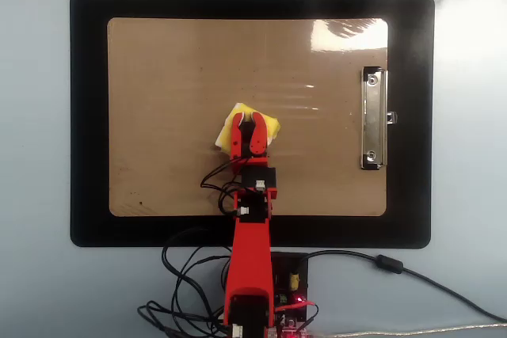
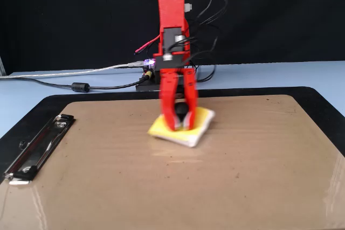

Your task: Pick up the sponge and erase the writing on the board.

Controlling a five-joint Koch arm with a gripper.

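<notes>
The sponge (image 1: pixel 268 126) lies flat on the board (image 1: pixel 174 61), directly beneath the gripper (image 1: pixel 251 127), and its black knob (image 2: pixel 181 113) sits between the two red jaws, which are clamped on it. In the fixed view the sponge's yellow top and white edge (image 2: pixel 188 139) spread out on both sides of the jaw tips. The arm (image 1: pixel 252 227) rises behind the gripper toward its base (image 2: pixel 161 76) past the board's far edge. In the overhead view the silver clip (image 1: pixel 374 119) is well off to the gripper's right, and the black mat (image 1: pixel 87 116) frames the board. No writing can be made out on the board around the gripper.
</notes>
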